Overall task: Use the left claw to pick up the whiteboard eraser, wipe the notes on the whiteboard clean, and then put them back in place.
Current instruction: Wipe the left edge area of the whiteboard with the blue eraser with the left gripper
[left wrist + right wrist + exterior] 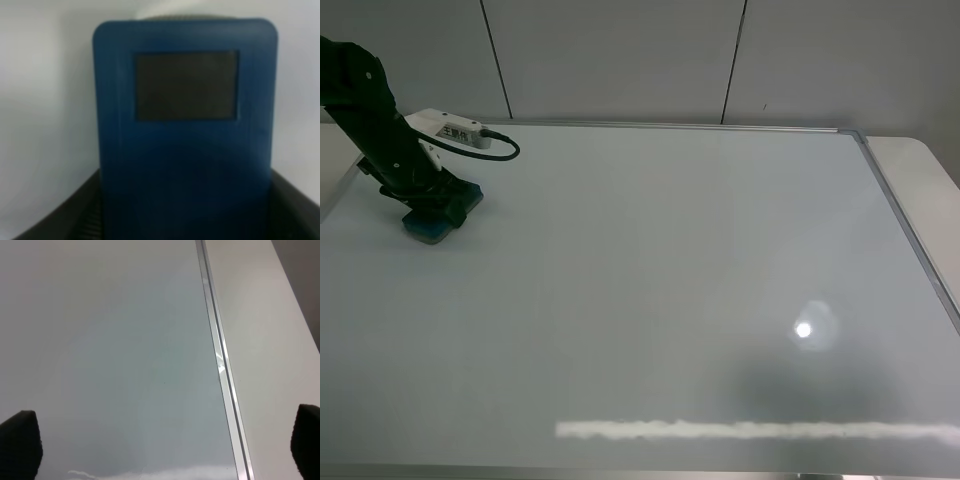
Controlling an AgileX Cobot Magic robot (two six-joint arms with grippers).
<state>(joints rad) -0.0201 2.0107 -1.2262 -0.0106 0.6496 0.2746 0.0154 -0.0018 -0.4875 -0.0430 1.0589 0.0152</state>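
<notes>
The dark left claw (438, 200) grips the small teal-blue rounded whiteboard eraser (433, 227), which lies directly beneath it, seemingly flat on the large glossy white whiteboard (680, 250). Its long axis runs straight out from between the jaws. No red notes show.

Ceiling-light glare on glossy whiteboard (650, 250); blurry left wrist view.

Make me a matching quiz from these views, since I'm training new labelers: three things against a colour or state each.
Things:
1. whiteboard eraser
2. whiteboard frame
3. right gripper

Colours or states:
a. open, holding nothing
b. blue
c. silver

Pairs: 1-b, 2-c, 3-a.
</notes>
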